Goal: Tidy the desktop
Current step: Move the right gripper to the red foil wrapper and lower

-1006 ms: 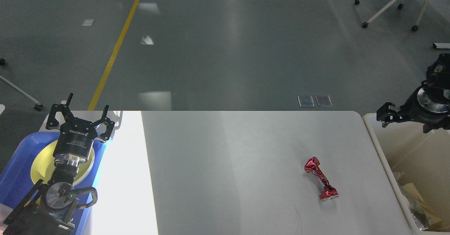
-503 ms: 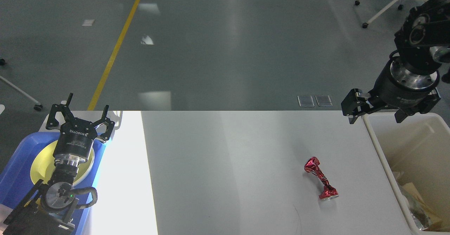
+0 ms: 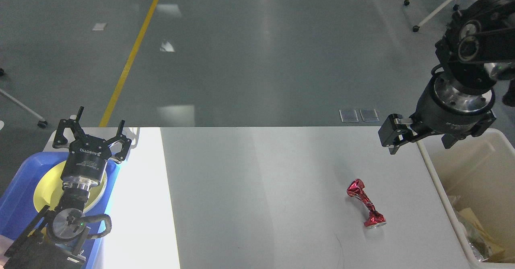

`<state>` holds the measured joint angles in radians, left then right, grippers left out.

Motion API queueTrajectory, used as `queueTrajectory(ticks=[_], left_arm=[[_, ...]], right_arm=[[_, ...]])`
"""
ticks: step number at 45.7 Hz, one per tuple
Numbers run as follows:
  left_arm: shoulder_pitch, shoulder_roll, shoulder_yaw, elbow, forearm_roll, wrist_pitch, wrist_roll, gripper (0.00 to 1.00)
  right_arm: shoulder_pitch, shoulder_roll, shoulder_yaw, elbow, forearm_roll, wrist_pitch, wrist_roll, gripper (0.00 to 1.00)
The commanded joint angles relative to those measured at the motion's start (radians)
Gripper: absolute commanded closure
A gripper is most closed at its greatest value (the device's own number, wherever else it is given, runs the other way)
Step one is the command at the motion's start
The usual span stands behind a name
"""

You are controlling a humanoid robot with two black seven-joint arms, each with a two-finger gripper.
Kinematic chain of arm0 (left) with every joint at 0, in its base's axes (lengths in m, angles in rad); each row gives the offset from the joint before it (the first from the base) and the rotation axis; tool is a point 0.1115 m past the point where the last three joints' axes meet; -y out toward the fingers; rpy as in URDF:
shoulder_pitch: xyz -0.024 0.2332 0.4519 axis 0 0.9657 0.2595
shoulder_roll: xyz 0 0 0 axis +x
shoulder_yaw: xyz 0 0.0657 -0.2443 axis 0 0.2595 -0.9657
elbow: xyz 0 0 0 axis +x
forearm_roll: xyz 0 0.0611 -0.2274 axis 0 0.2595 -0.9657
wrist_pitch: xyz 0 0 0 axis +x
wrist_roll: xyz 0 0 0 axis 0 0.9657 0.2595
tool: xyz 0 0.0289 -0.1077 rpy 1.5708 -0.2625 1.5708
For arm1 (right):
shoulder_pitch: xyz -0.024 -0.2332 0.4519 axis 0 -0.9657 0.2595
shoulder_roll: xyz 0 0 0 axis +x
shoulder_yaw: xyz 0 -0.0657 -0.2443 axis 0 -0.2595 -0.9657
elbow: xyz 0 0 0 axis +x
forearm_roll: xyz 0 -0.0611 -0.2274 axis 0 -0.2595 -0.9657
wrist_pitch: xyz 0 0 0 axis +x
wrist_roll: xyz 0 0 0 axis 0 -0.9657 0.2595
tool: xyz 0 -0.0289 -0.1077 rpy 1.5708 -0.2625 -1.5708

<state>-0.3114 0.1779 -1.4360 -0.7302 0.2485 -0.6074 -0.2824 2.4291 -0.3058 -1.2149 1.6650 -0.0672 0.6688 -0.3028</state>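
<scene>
Two black two-finger grippers are seen above a large, smooth white rectangular desktop [image 3: 257,188] with rounded corners, which fills the lower half of the head view. The left gripper [image 3: 94,130] is held over the left end of the desktop, above a blue plastic tray [image 3: 20,204] in which a round yellow plate [image 3: 48,188] lies. Its fingers [image 3: 66,130] are spread wide apart, and nothing is held between them or touched by them.

The right gripper [image 3: 418,138] is held at the far right corner of the desktop, above the rim of a cream rectangular bin [image 3: 438,188] that stands just beside the desktop's right edge. One black finger [image 3: 392,134] is shown clearly on the left side of the silver and black wrist, and a second one is partly visible on the right side, well apart from the first, so the jaws are judged to be spread. Nothing is gripped, and no contact with the bin or the desktop can be made out.

A single crumpled red metal can [image 3: 365,204], crushed thin in the middle, lies on its side on the right part of the desktop, near the bin but apart from it and well apart from both grippers. Brown paper scraps [image 3: 478,228] are seen inside the bin. A strip of bright light falls across the left part of the desktop beside the tray. Behind the desktop, a grey floor [image 3: 257,51] with a yellow painted line [image 3: 132,55] is visible.
</scene>
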Motion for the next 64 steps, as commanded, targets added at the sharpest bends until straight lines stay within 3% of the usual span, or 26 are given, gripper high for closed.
queueTrajectory(ticks=[1,7,10,24,34,41,53,64], left_arm=[[0.000,0.000,0.000,0.000,0.000,0.000,0.000,0.03],[0.000,0.000,-0.001,0.000,0.000,0.000,0.000,0.03],[0.000,0.000,0.000,0.000,0.000,0.000,0.000,0.03],[0.000,0.000,0.000,0.000,0.000,0.000,0.000,0.03],[0.000,0.000,0.000,0.000,0.000,-0.002,0.000,0.03],[0.000,0.000,-0.001,0.000,0.000,-0.002,0.000,0.03],[0.000,0.000,0.000,0.000,0.000,0.000,0.000,0.03],[0.000,0.000,-0.001,0.000,0.000,0.000,0.000,0.03]], right_arm=[[-0.048,-0.003,0.018,-0.011,0.001,-0.008,0.039,0.06],[-0.097,0.004,0.024,-0.021,-0.025,-0.014,0.214,0.07],[-0.105,0.004,0.024,-0.022,-0.042,-0.026,0.248,0.07],[-0.269,0.005,0.018,-0.113,-0.055,-0.138,0.241,0.07],[-0.488,0.037,0.021,-0.159,-0.137,-0.377,0.243,0.09],[-0.721,0.043,0.028,-0.280,-0.278,-0.523,0.243,0.09],[-0.988,0.108,0.029,-0.533,-0.287,-0.546,0.243,0.07],[-1.059,0.135,0.060,-0.587,-0.279,-0.551,0.243,0.07]])
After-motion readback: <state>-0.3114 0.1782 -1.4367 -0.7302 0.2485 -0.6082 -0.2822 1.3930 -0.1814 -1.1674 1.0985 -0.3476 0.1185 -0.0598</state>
